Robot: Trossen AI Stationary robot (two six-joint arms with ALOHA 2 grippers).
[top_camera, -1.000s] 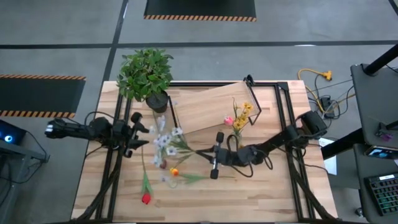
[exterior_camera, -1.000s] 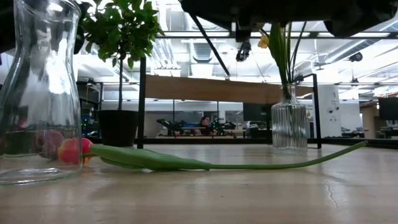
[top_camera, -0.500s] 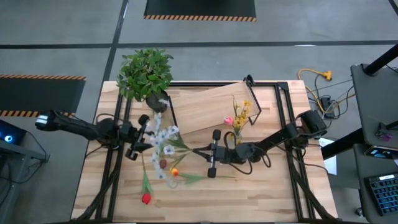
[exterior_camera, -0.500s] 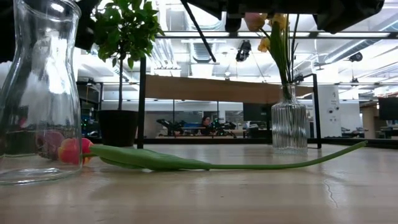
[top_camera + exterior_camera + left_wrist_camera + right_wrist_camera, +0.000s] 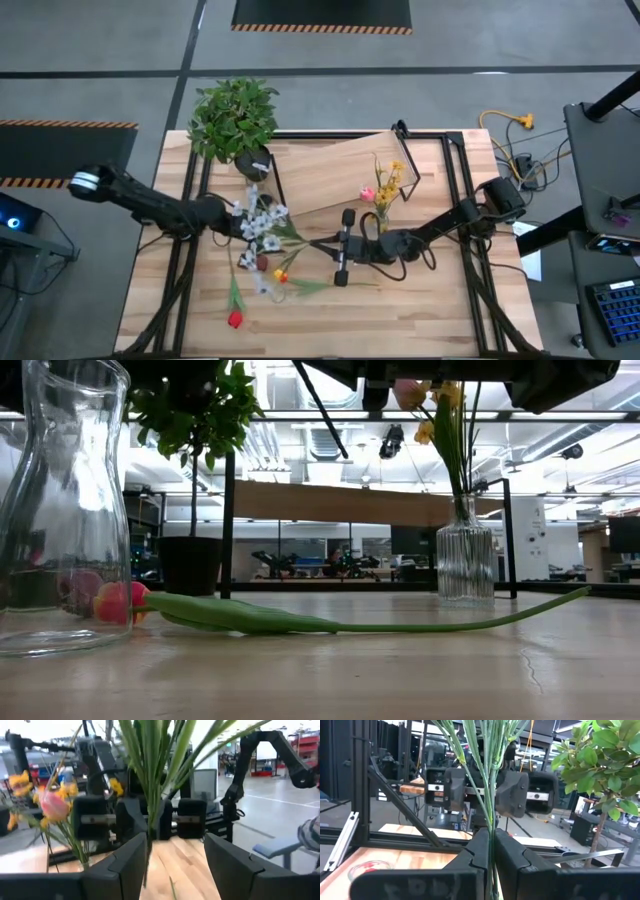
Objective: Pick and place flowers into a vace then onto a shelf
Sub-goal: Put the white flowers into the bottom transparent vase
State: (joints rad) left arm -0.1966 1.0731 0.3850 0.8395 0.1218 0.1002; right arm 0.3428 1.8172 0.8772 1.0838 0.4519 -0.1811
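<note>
My right gripper (image 5: pixel 336 250) is near the table's middle, shut on the green stalks of the pale white-lilac sprays (image 5: pixel 262 222). My left gripper (image 5: pixel 237 214) has reached in from the left and is open; in its wrist view the stalks (image 5: pixel 150 805) stand between its fingers (image 5: pixel 172 855), close to one finger, and I cannot tell whether they touch. A clear glass vase (image 5: pixel 60 510) stands on the table. An orange tulip (image 5: pixel 281 276) and a red tulip (image 5: pixel 235 320) lie flat on the wood. My right gripper (image 5: pixel 492 837) pinches several thin stalks of the sprays (image 5: pixel 491 820) together between its two fingers. It comes roughly level from the table's right. The bunch is lifted off the table, its blooms (image 5: pixel 258 225) pointing toward the table's left.
A ribbed glass vase (image 5: pixel 380 205) with yellow blooms and a pink bud stands by the light wooden shelf board (image 5: pixel 335 170) on its black frame. A bushy potted plant (image 5: pixel 235 120) sits at the far left. Black frame rails run along both table sides.
My left arm has reached toward the table's right, bringing its open gripper up to the sprays. My right gripper has kept almost still with the bunch.
</note>
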